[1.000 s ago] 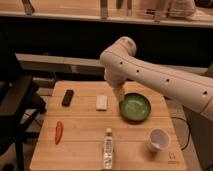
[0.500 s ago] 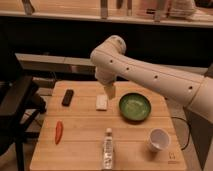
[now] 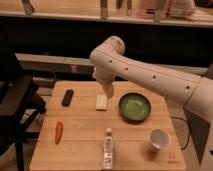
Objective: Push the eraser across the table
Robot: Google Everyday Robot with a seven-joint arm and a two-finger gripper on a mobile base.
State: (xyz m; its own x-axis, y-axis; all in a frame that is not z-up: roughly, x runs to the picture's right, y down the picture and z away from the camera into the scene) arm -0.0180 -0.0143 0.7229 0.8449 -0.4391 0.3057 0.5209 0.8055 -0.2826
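Observation:
The eraser point(image 3: 67, 97), a small black oblong block, lies near the far left of the light wooden table point(image 3: 80, 155). My white arm reaches in from the right, bends above the table's far edge and points down. Its gripper point(image 3: 107, 93) hangs open and empty well above the far end of a whitish block point(image 3: 101, 103). That puts it about a hand's width to the right of the eraser, apart from it.
A green bowl point(image 3: 134, 107) sits right of the whitish block. A red-orange chili-shaped thing point(image 3: 59, 131) lies at the left, a clear bottle point(image 3: 107, 148) at the front middle, a white cup point(image 3: 159, 139) at the front right. A black chair point(image 3: 15, 107) stands left of the table.
The arm has swung left: the gripper moved from above the green bowl to well above the whitish block. Nothing on the table has shifted.

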